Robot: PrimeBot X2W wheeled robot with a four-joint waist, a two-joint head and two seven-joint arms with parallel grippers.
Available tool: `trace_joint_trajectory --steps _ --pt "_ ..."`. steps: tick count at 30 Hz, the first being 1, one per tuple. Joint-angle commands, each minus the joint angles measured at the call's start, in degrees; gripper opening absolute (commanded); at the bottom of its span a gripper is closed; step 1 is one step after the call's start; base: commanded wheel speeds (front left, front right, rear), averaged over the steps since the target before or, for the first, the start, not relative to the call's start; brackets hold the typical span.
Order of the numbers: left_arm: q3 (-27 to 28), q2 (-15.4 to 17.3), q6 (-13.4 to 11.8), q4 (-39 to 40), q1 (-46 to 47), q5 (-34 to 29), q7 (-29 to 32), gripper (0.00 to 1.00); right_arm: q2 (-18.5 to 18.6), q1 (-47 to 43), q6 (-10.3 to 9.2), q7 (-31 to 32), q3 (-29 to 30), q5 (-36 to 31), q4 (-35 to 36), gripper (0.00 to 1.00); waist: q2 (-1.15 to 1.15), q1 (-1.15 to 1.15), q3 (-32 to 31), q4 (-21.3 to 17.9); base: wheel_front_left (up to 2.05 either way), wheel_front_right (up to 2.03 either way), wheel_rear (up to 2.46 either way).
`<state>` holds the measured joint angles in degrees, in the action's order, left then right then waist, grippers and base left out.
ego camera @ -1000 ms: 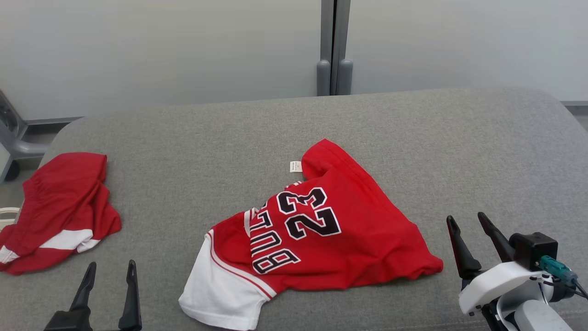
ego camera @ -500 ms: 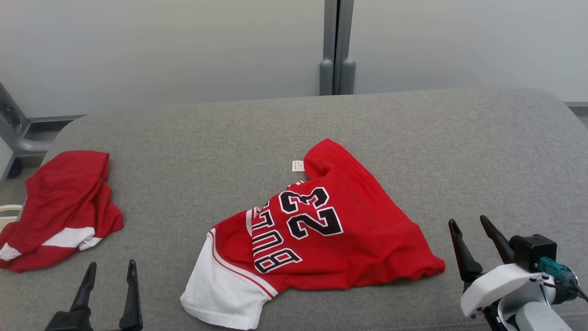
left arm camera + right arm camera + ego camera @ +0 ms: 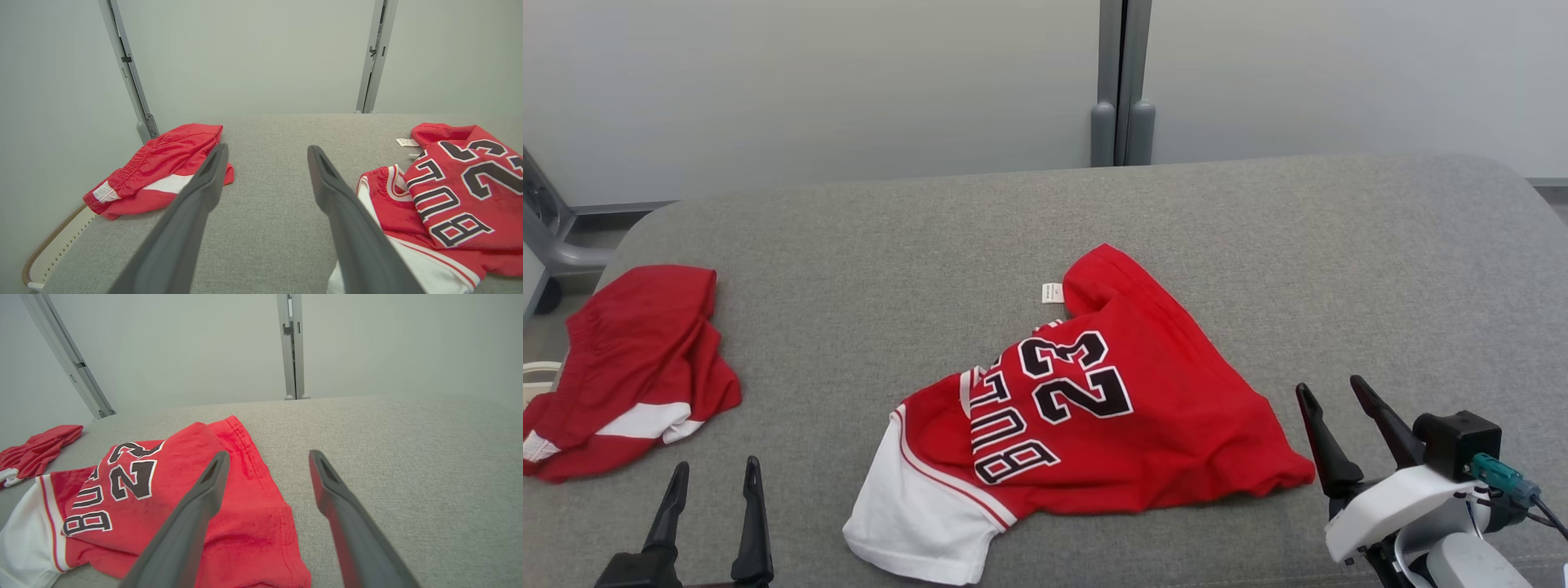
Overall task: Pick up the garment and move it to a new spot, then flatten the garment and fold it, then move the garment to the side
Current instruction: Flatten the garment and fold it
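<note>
The jersey (image 3: 1094, 408) lies crumpled in the middle of the grey worktop (image 3: 1258, 245). It is face up, with the number and lettering showing, its white side panel trailing toward 7 o'clock and a small label (image 3: 1052, 292) poking out at its 12 o'clock edge. It is still where it started, untouched.

What has changed over the last second is small. The right gripper (image 3: 1327, 384) has edged in from 4 o'clock toward the jersey's hemmed corner. Its fingers are spread wide and hold nothing, and the nearer fingertip now stands just beside that corner, though I cannot tell whether it is clear of the cloth. In the right wrist view the red hem runs down between the two fingers while bare worktop shows to its right. The whole view has also slid a little, so the head has moved too, and the cloth itself has not stirred.

The left gripper (image 3: 716, 463) waits down at 8 o'clock from the jersey, also wide and empty. It points at the bare strip between the jersey and the red shorts (image 3: 637, 359), which sit bunched at the worktop's 9 o'clock edge, well apart.

To my eye this is the approach for the first pick-up and nothing more is done yet. The right arm seems to be lining up on that 4 o'clock corner. It will need to come down and get both fingers around the hem, because the fabric there lies flat and thin and could slip out of a shallow pinch.
</note>
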<state>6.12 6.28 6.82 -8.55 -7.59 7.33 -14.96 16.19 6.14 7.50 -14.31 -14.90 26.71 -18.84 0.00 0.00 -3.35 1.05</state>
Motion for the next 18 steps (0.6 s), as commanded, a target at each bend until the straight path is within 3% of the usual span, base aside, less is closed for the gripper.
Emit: trace_joint_trajectory --steps 1,11,18 --pt "0.2 -0.1 0.0 0.2 0.1 0.0 -0.2 1.00 0.4 -0.9 -0.02 -0.5 -0.1 0.3 0.2 1.00 0.00 0.00 0.0 0.0 0.00 0.00 0.00" --pt "0.3 -0.5 0.2 -0.2 0.1 0.2 -0.2 1.00 0.5 -1.2 -0.02 -0.9 -0.1 -1.1 0.0 1.00 0.00 0.00 0.2 -0.4 0.00 0.00 0.00" --pt "-2.0 0.0 0.5 -4.6 0.1 2.4 -0.2 1.00 0.6 -0.4 -0.02 3.4 0.1 -1.4 -2.8 1.00 0.00 0.00 0.5 -0.7 0.00 0.00 0.00"
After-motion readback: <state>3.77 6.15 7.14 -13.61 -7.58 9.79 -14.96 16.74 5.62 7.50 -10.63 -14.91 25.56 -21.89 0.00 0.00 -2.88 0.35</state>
